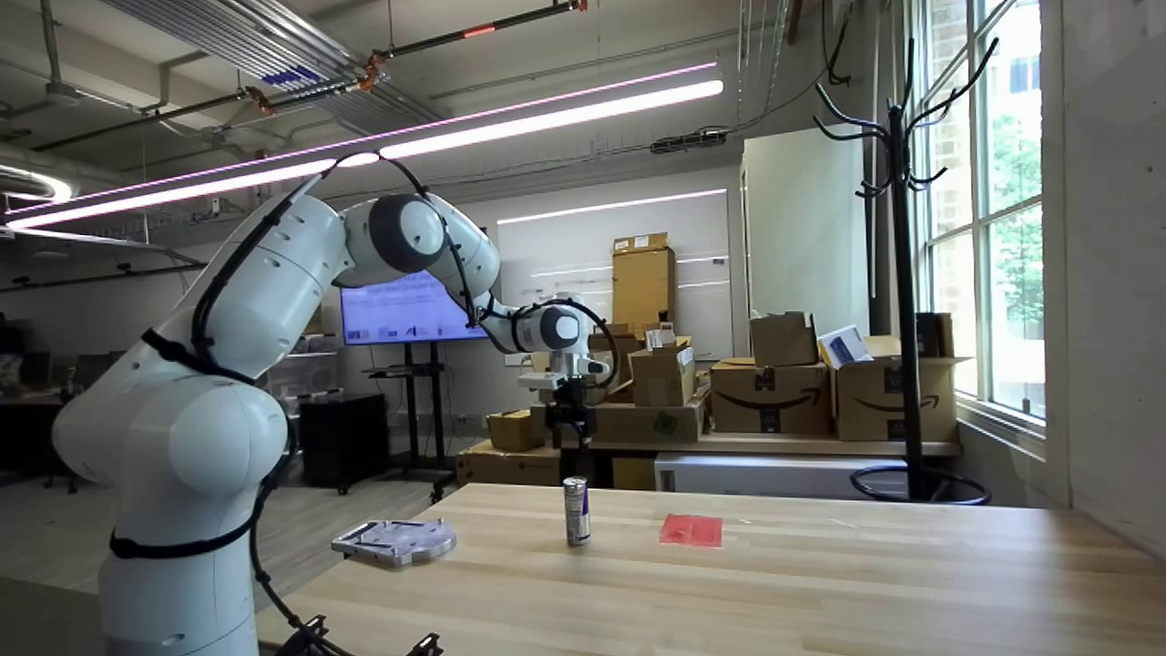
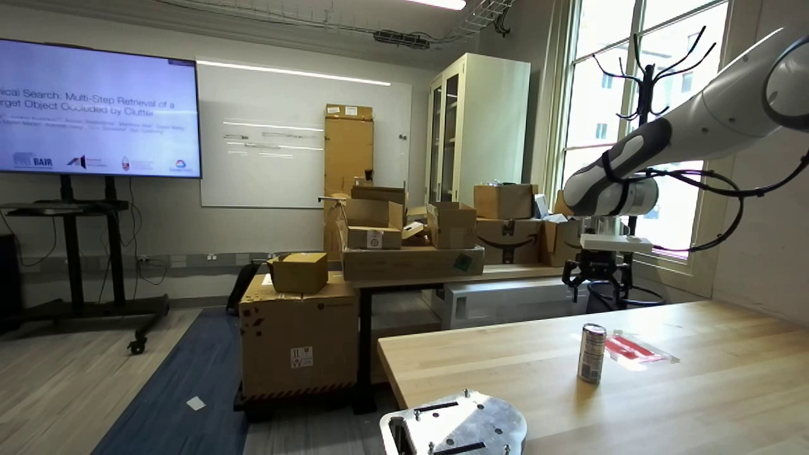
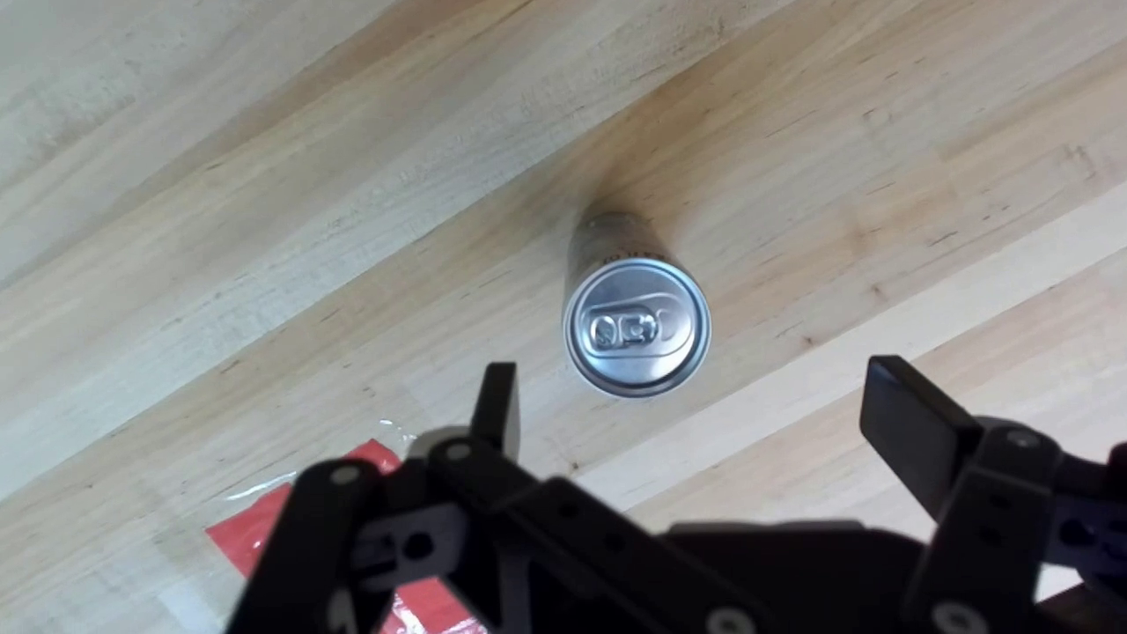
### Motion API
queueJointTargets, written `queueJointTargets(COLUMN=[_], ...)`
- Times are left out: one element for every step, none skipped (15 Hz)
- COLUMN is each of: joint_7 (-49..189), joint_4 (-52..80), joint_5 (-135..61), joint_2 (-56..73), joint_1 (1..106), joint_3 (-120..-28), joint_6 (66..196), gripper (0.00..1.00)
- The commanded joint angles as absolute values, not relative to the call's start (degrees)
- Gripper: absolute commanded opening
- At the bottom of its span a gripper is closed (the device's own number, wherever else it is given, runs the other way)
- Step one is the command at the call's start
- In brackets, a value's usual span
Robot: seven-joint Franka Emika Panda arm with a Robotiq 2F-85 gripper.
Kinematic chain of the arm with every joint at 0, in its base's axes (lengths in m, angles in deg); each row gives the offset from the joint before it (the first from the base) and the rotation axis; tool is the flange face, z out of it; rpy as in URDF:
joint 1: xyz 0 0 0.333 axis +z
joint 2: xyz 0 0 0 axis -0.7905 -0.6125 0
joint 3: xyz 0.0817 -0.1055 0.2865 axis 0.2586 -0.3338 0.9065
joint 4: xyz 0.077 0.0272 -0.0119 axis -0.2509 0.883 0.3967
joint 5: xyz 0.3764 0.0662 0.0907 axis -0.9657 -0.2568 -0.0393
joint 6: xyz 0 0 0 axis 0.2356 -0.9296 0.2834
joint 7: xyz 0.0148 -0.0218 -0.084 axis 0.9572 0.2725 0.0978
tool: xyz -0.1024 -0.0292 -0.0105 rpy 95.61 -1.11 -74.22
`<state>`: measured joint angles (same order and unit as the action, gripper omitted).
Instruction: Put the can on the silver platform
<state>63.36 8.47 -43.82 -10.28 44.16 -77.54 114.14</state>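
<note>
On wooden table [image 1: 847, 583]: can [image 1: 577, 513] upright, contents hidden.

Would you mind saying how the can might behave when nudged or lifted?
Being slim and upright, the can would probably tip if pushed high. Its smooth, shiny sides might slip. Its lid looks unopened, so it may be full and heavy.

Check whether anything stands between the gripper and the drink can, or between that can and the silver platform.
Nothing visible does, on either path. The drink can stands upright below the open gripper; in both exterior views, the flat red piece lies on the side of the can away from the silver platform.
</note>
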Motion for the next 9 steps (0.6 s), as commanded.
queueJointTargets(joint_7=[65.54,65.63,65.9,66.05,66.32,66.47,66.63,66.75,66.82], joint_4=[6.0,6.08,6.23,6.3,6.4,6.52,6.58,6.69,6.59], joint_5=[-44.03,-44.15,-44.28,-44.48,-44.72,-44.82,-44.87,-44.75,-44.76], joint_2=[-13.28,-13.76,-14.17,-14.6,-14.98,-15.3,-15.59,-15.9,-16.34], joint_1=[43.16,43.06,42.92,42.78,42.55,42.41,42.3,42.25,42.17], joint_3=[-77.1,-77.09,-77.01,-76.92,-76.81,-76.78,-76.75,-76.79,-76.77], joint_6=[114.73,114.97,115.24,115.37,115.49,115.76,115.82,116.06,116.14], gripper=[1.0,1.0,1.0,1.0,1.0,1.0,1.0,1.0,1.0])
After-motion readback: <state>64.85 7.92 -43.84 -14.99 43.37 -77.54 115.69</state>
